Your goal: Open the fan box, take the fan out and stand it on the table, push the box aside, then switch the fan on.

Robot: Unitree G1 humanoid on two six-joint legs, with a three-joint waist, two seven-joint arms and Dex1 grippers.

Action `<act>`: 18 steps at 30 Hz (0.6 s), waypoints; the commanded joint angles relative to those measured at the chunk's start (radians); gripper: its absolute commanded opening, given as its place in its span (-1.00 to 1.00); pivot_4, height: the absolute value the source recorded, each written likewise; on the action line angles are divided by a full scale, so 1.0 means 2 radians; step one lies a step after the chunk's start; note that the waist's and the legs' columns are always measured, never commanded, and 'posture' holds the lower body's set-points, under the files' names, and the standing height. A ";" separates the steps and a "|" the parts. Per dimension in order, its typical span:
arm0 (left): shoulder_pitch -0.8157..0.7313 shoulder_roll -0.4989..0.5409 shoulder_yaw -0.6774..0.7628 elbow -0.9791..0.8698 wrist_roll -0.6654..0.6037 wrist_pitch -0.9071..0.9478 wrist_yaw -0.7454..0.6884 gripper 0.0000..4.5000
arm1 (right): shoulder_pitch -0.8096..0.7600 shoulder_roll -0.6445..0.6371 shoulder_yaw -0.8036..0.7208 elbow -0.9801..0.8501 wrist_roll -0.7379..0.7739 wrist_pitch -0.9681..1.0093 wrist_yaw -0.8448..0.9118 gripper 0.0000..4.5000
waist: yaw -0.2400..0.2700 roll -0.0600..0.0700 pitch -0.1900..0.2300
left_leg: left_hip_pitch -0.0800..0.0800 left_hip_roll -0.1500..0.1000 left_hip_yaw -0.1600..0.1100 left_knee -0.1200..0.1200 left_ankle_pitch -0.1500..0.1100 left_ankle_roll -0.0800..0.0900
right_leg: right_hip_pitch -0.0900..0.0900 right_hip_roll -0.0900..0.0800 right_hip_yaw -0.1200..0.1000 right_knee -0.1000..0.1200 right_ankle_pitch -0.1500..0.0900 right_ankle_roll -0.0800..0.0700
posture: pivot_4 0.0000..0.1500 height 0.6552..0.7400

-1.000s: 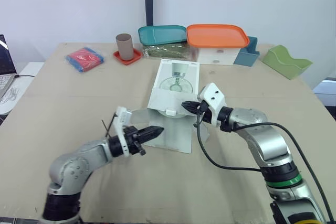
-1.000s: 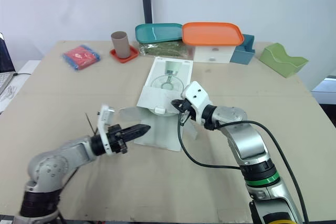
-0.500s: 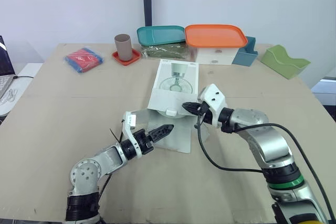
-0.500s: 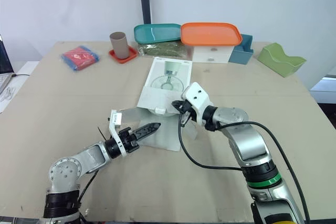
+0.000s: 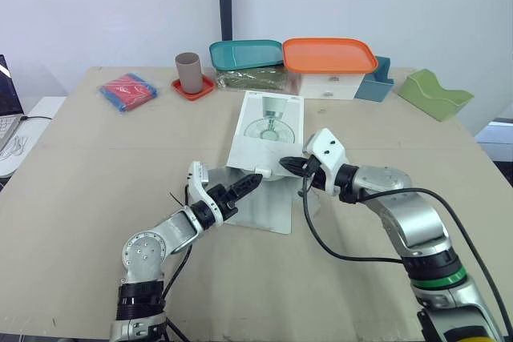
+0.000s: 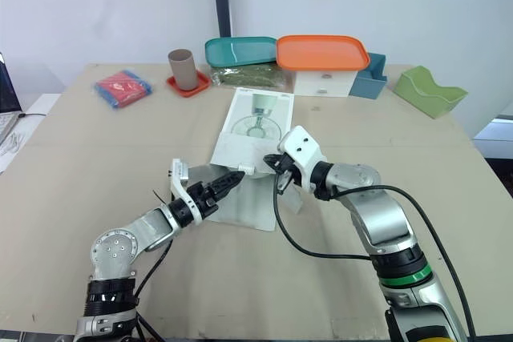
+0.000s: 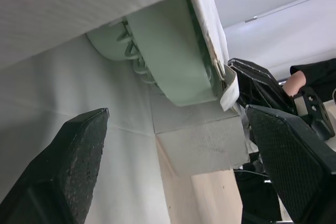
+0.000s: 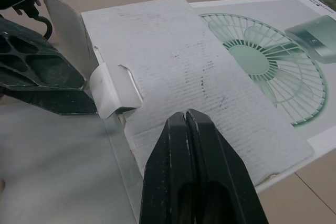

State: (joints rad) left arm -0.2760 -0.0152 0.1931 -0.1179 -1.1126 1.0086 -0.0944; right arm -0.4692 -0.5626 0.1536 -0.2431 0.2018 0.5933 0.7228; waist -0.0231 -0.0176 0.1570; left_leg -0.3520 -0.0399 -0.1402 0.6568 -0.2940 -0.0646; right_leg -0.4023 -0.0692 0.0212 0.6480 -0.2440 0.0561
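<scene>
Behind tan table [image 5: 96, 166], plain white wall [image 5: 104, 6].

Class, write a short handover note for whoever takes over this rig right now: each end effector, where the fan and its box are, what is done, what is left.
Left end effector: open, fingers at the box's open near end.
Right end effector: shut, holding nothing, tip by the top edge of that end.
Fan box lies flat on the table, near flaps spread; the fan sits inside.
Done: box opened.
Left: pull the fan out, stand it up, push the box aside, switch on.
</scene>
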 commanded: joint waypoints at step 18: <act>-0.028 -0.005 -0.010 0.025 0.028 -0.019 -0.012 0.97 | 0.006 -0.002 0.004 -0.005 -0.002 0.011 0.000 -1.00 | 0.000 0.000 0.000 | 0.000 0.000 0.000 0.000 0.000 0.000 | 0.000 0.000 0.000 0.000 0.000 0.000 | 1.00 1.00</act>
State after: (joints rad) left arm -0.3197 -0.0236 0.1746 -0.0651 -1.0639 0.9861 -0.0997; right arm -0.4656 -0.5640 0.1537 -0.2514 0.2017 0.6026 0.7194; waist -0.0230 -0.0178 0.1568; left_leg -0.3520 -0.0400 -0.1403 0.6567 -0.2939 -0.0648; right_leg -0.4023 -0.0692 0.0212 0.6477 -0.2441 0.0562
